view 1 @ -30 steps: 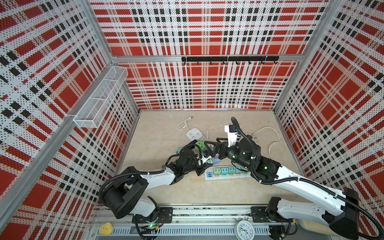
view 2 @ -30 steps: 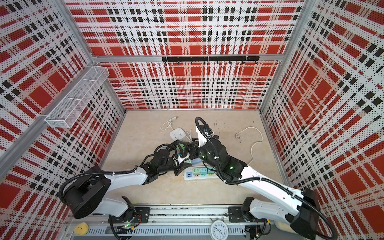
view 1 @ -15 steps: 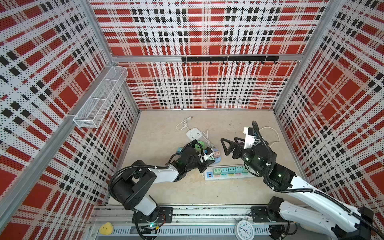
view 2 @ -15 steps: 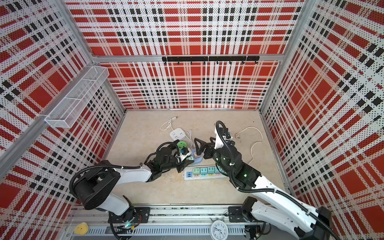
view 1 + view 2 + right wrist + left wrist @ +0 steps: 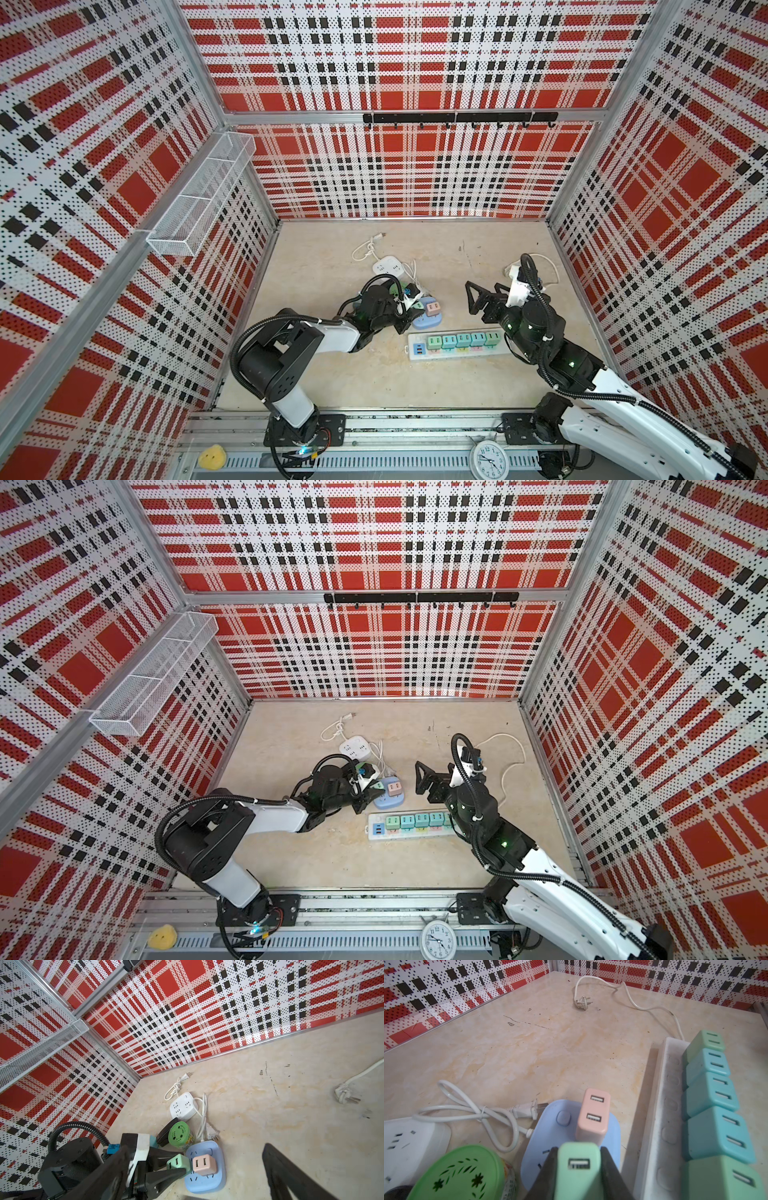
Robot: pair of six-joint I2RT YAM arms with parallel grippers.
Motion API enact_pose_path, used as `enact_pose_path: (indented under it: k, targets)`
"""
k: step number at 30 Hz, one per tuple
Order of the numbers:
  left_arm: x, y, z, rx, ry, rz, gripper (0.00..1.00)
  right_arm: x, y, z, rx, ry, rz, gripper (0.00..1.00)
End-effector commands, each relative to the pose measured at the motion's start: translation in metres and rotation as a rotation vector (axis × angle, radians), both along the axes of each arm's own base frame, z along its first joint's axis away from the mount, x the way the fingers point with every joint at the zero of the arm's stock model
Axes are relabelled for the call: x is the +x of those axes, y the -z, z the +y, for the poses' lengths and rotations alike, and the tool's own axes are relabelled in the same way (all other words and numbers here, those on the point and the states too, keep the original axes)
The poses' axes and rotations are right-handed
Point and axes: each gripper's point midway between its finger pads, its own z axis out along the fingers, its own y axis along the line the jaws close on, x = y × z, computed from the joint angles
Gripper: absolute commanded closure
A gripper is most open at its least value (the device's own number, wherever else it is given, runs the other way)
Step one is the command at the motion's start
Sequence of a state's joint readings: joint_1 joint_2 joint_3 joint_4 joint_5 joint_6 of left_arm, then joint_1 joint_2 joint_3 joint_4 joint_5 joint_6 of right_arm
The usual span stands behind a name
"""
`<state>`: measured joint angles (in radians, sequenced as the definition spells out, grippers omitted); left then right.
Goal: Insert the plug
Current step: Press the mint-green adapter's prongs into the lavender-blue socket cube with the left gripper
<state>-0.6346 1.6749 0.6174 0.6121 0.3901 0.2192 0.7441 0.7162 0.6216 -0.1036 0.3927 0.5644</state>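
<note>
My left gripper (image 5: pixel 578 1149) is shut on a mint-green USB plug (image 5: pixel 578 1165). The plug hangs tilted over the near edge of a pale blue socket block (image 5: pixel 548 1118), right beside a pink plug (image 5: pixel 592 1113) that stands in the block. Its prongs are hidden. The green plug (image 5: pixel 178 1162), the pink plug (image 5: pixel 203 1164) and the blue block (image 5: pixel 216 1178) also show in the right wrist view. My right gripper (image 5: pixel 482 293) is open and holds nothing, raised off the floor to the right of the block.
A long white power strip (image 5: pixel 465 352) with several green and teal plugs (image 5: pixel 463 340) lies in front of the block. Behind it are a green-lidded jar (image 5: pixel 460 1174), a white socket cube (image 5: pixel 386 266) and cables. A loose white cord plug (image 5: pixel 582 1002) lies far right.
My right gripper has pulled back from the blue block to the right and come down a little, still open. The left gripper stays at the block, still shut on the green plug.
</note>
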Motion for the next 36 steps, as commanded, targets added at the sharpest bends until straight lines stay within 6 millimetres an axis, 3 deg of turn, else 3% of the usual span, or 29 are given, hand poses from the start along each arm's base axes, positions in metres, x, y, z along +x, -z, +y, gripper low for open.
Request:
enact_pose_path:
  k: [1, 13, 24, 36]
  targets:
    - [0.007, -0.006, -0.008, -0.024, 0.031, -0.044, 1.0, 0.001, 0.002, -0.008, -0.026, 0.031, -0.011, 0.0]
    - [0.007, 0.004, -0.008, -0.018, 0.045, -0.035, 1.0, 0.002, 0.005, -0.007, -0.027, 0.027, -0.009, 0.0]
    - [-0.018, 0.013, -0.015, 0.018, 0.132, -0.016, 1.0, 0.001, 0.006, -0.008, -0.025, 0.026, -0.01, 0.0]
    - [-0.025, 0.028, -0.027, 0.041, 0.203, 0.054, 1.0, 0.004, 0.007, -0.004, -0.021, 0.016, 0.001, 0.0]
